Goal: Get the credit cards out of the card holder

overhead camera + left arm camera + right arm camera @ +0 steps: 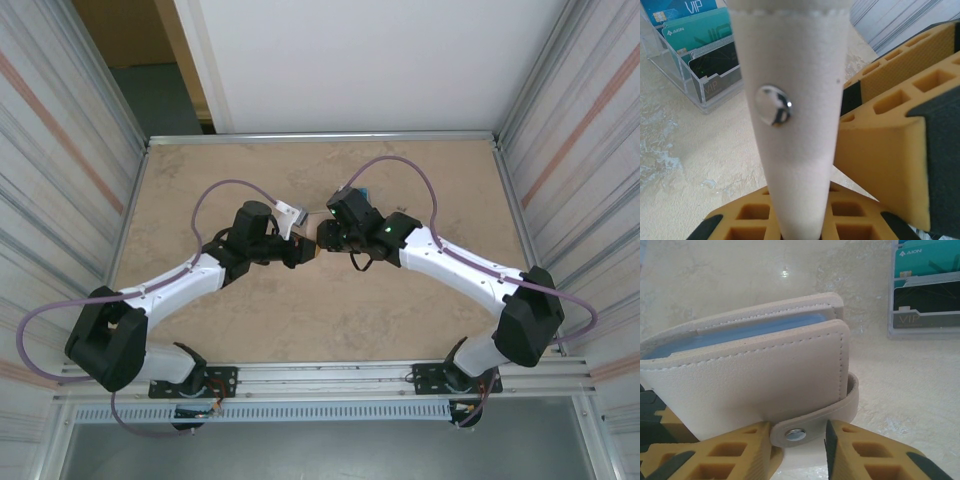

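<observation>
Slippage is my main worry: the left pincer (800,226) is clamped on one end of the card holder (755,375), keeping it on edge over the marbled worktop (715,280). The cream leather looks smooth enough to twist in that grip if I tug the strap (851,399) sideways. The right pincer (799,452) has its jaws apart, straddling the strap's tab and its shiny metal snap (796,434); I see no firm pinch there. If I close on the stud rather than the soft tab, the hard, ribbed yellow fingers (875,455) could skid off the rounded metal. A sharp pull might also drag the whole holder free. The credit cards (740,334) sit inside, showing as thin blue edges between the two stitched covers, with the strap snapped shut over them. Near behind stands a clear plastic rack (925,331) of glossy teal and black cards, which a wide swing could knock over.
</observation>
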